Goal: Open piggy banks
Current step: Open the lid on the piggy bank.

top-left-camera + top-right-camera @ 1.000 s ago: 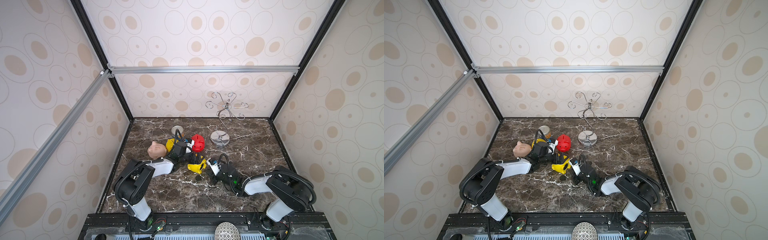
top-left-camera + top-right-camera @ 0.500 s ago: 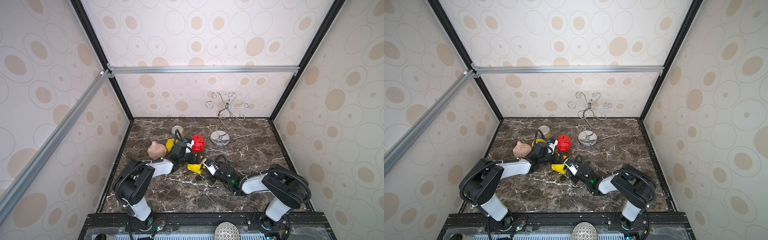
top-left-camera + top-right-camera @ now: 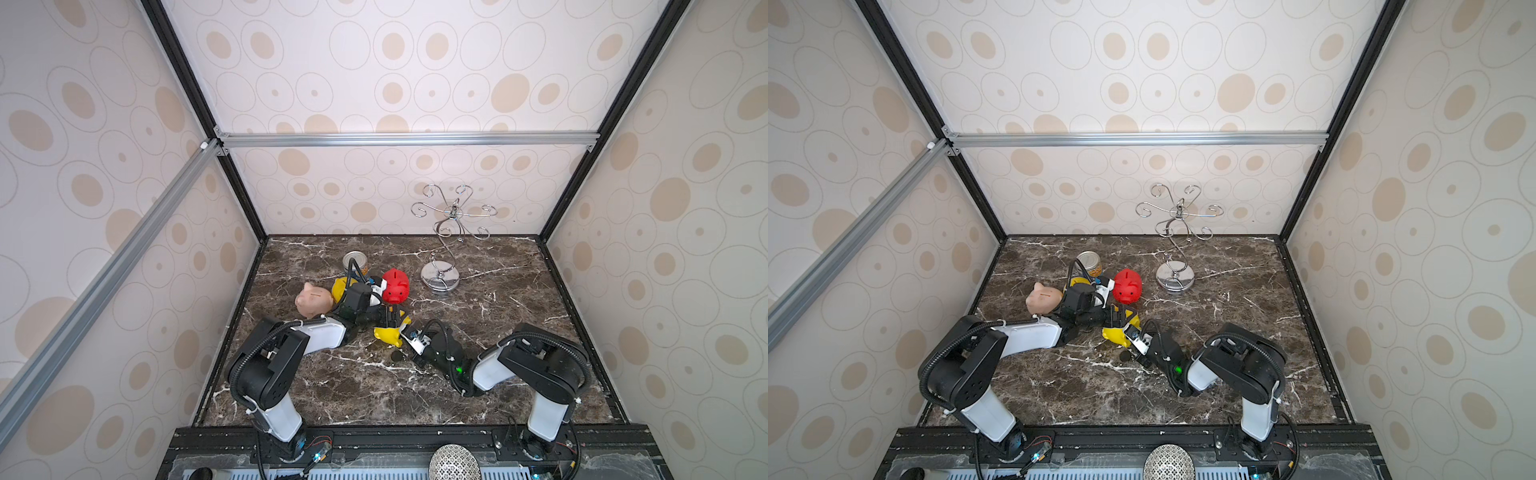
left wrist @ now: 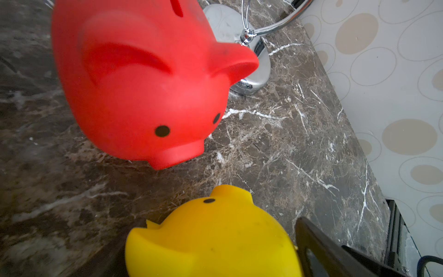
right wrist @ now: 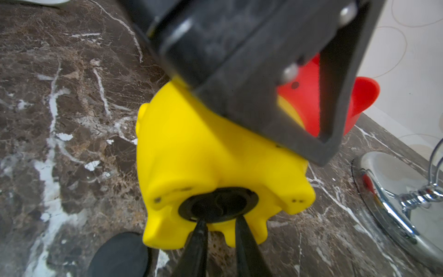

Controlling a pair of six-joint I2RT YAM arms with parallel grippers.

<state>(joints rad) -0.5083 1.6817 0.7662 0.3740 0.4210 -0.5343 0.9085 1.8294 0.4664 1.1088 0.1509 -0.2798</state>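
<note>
- Your left fingers (image 5: 263, 96) clamp the yellow piggy bank (image 5: 203, 156), its plug (image 5: 218, 203) facing the right arm.
- Your right fingers (image 5: 196, 247): narrow, tips at plug, lower centre; pinch unconfirmed.

Bright, even light; red piggy bank (image 4: 143, 91) clear.

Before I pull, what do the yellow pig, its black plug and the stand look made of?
The yellow pig: smooth moulded plastic, soft sheen. The black plug: matte, probably rubber or soft plastic. The stand: polished metal, given its mirror-like reflections.
</note>
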